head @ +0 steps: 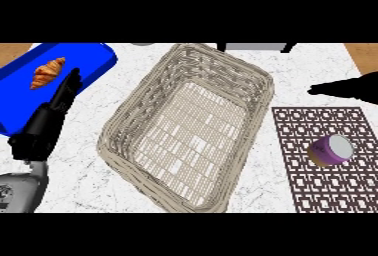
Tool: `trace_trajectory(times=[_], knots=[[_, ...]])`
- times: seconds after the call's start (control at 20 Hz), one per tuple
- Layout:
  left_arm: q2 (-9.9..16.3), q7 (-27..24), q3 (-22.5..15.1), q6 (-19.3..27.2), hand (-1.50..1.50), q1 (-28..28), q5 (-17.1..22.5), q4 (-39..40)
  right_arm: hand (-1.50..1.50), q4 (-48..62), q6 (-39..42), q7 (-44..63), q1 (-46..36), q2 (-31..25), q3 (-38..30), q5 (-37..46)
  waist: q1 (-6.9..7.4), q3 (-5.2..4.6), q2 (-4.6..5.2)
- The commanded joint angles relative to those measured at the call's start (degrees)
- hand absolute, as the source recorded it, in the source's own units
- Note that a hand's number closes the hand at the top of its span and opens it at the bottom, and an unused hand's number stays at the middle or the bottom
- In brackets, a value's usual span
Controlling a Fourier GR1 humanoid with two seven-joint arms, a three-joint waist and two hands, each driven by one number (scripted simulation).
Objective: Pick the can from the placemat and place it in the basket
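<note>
The basket point(188, 130) stands in the middle of the white marbled worktop point(85, 165); it is woven, grey-beige, and lies turned at an angle. All other places are given from this basket.

To the right of the basket lies the placemat point(325, 180), dark with a pattern of open squares, apart from the basket's right wall. The can point(331, 150) rests on this placemat, upright so that its pale round end faces up; its side is purple. No robot hand touches it.

To the left of the basket lies a blue tray point(92, 60), and a croissant point(47, 73) sits on it.

The left robot hand point(50, 120) shows at the left of the basket, over the edge of the blue tray; its fingers are straight and point upward, holding nothing, and its grey forearm comes from the lower left corner.

The right robot hand point(347, 87) shows at the upper right of the basket, above the placemat, only as a dark shape; I cannot tell if its fingers are open or closed
</note>
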Motion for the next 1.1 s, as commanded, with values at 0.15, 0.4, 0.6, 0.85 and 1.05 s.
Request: trace_trajectory(times=[0.15, 0.4, 0.6, 0.85, 1.05], knots=[[0.4, 0.2, 1.7, -2.0, 0.00, 0.5, -0.6, -0.1, -1.50, 4.3, -0.9, -5.7, 1.5, 3.8, 5.4, 13.2, -0.05, -0.02, -0.02], [0.0, 2.8, 1.9, -2.7, 0.00, 4.0, -0.1, -6.5, -1.50, 8.3, -8.5, -16.7, 7.2, 0.6, 7.5, 22.1, 0.02, 0.04, -0.15], [-3.2, -2.8, 2.4, -1.5, 0.00, -0.9, -3.4, 3.9, -1.50, 9.3, -7.2, -14.7, 6.2, 6.5, 5.9, 25.1, -0.65, -0.04, -0.09], [-1.4, 1.0, 5.2, -4.4, 0.00, -3.6, -1.0, 2.4, -1.50, 17.3, -16.6, -24.8, 8.8, 5.2, 7.0, 32.1, -0.49, 0.00, -0.02], [-2.8, -2.5, 5.0, -4.7, 0.00, 3.3, -2.7, 0.1, -1.50, 15.6, -15.7, -24.3, 8.1, 9.6, 4.6, 34.1, -0.35, -0.03, -0.13]])
